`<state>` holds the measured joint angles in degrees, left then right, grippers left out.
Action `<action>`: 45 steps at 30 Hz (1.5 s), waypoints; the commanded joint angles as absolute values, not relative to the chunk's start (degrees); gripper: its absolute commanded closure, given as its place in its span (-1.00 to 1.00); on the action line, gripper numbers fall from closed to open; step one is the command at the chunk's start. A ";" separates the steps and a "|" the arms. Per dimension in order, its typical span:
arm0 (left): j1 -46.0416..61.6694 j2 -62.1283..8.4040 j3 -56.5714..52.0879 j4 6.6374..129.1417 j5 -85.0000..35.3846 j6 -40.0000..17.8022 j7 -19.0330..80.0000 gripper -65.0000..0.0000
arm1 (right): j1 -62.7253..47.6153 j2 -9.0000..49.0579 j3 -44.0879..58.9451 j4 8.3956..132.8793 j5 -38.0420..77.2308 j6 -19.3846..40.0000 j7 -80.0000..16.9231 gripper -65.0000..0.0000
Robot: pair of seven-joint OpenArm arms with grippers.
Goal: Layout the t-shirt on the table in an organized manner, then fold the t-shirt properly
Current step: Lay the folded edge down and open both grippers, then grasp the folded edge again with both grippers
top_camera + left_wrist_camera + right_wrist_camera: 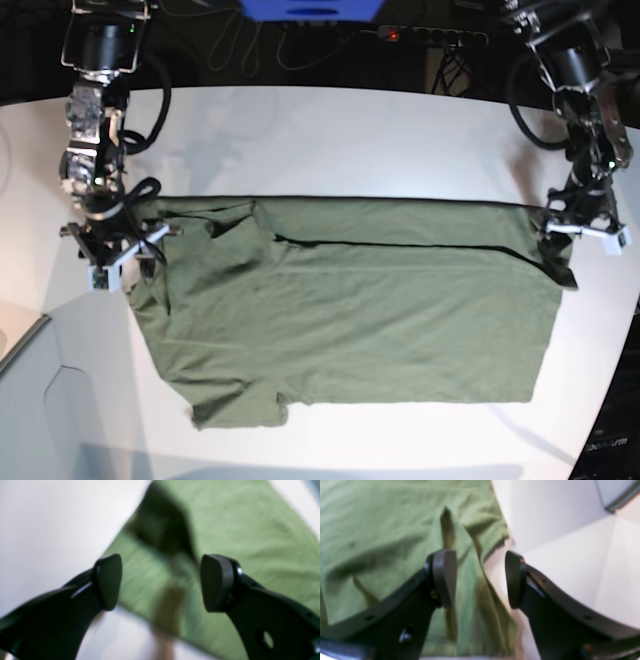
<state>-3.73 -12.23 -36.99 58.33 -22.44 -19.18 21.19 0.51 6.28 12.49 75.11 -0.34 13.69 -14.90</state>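
Observation:
The olive-green t-shirt [360, 310] lies spread sideways on the white table [330, 140], with a long fold line running across its upper part. My right gripper [145, 262] stands over the shirt's left end. In the right wrist view this gripper [480, 578] is open, and a raised ridge of the shirt's cloth [467, 562] lies under the gap, not pinched. My left gripper [568, 262] is at the shirt's right end. In the left wrist view it [161, 582] is open above the blurred t-shirt [250, 542], with nothing between its fingers.
Cables and a power strip [430, 36] run along the table's far edge, beside a blue object [310, 8]. The table's curved edge [30, 335] passes on the left arm's side at the lower right. The shirt's right end lies near the table's right edge [612, 330].

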 commanded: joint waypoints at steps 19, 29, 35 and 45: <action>-4.88 -14.90 -37.05 55.96 -23.25 -19.91 19.65 -0.48 | -6.81 6.81 13.23 76.62 0.31 13.93 -12.97 0.03; -5.32 -16.40 -37.05 52.62 -22.99 -19.47 19.65 -0.48 | -6.81 6.81 13.23 76.53 0.31 13.93 -12.97 0.03; -7.43 -16.48 -37.05 47.34 -22.81 -19.30 19.56 -0.48 | -6.64 6.81 13.23 76.44 0.31 13.93 -12.97 0.03; -8.75 -17.01 -36.97 44.97 -22.99 -19.30 19.56 -0.46 | -6.29 6.81 13.23 76.35 0.31 13.93 -12.97 0.03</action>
<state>-8.34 -16.36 -37.01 44.97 -23.35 -19.70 17.82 -7.03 6.46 13.06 75.48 0.03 13.72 -14.37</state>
